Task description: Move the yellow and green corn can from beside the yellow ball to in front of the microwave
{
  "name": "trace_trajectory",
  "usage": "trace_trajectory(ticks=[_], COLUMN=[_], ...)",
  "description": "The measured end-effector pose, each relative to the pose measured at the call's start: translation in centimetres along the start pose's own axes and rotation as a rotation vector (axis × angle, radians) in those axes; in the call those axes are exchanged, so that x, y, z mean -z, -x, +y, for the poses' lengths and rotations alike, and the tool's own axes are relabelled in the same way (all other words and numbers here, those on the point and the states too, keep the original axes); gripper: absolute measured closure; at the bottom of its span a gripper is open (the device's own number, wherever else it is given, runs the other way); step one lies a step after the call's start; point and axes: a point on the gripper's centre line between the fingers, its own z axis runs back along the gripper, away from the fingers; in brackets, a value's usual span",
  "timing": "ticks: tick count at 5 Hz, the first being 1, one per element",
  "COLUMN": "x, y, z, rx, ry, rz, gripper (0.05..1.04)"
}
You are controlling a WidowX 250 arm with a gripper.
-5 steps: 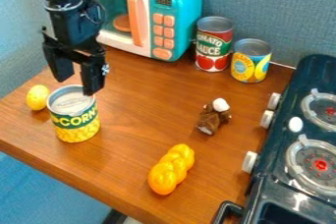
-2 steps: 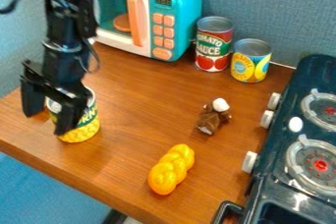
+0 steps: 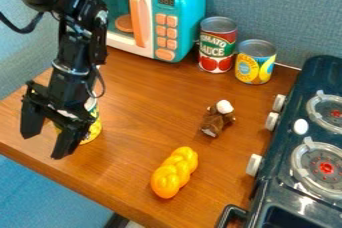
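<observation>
Camera view, open pincer (image 3: 44, 145) partly hiding yellow can (image 3: 93, 131), toy microwave (image 3: 189, 9) behind

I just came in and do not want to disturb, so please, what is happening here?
A robot arm has its claw open in front of a yellow can, partly covering it; it seems to hold nothing. A brown toy and an orange twist lie on the table. A red can stands near the microwave, and the stove is at the right.
</observation>
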Motion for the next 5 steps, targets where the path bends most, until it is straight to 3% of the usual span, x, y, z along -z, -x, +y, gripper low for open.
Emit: trace_trajectory(ticks=[1, 2, 3, 4, 5], x=[0.4, 0.1, -0.8, -3.4, -4.9], y=[-0.9, -2.4, -4.9, -7.3, -9.4], z=[1.0, 2.1, 2.7, 2.3, 0.9], rx=[-0.044, -0.077, -0.093, -0.087, -0.066], ry=[0.002, 0.008, 0.01, 0.09, 0.145], rz=[0.021, 0.009, -0.046, -0.16, -0.186], gripper=[0.079, 0.079, 0.079, 0.079, 0.079])
